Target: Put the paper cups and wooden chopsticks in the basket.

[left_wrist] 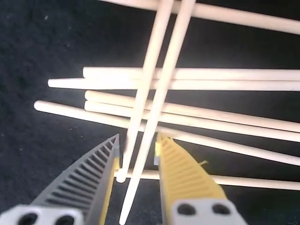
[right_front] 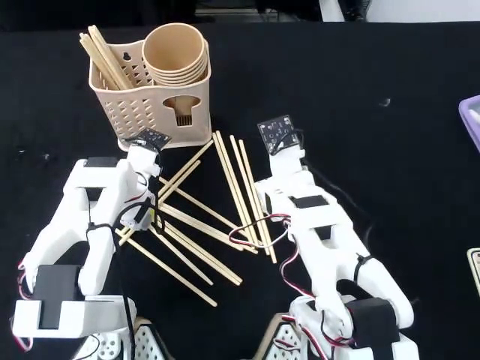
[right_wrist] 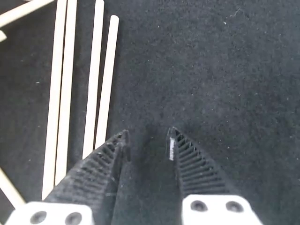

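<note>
L gripper (left_wrist: 137,149) jaws apart, straddling two chopsticks (left_wrist: 161,89) atop loose pile on surface (right_front: 390,187). R gripper (right_wrist: 147,138) jaws apart, over bare surface just beside pile. Cups (right_front: 176,52) stacked in basket (right_front: 150,109) w/ a few chopsticks.

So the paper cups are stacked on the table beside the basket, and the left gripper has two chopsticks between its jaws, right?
Not quite: the high view shows the paper cups stacked inside the basket, not beside it. The rest holds: the left gripper has two chopsticks between its jaws.
</note>
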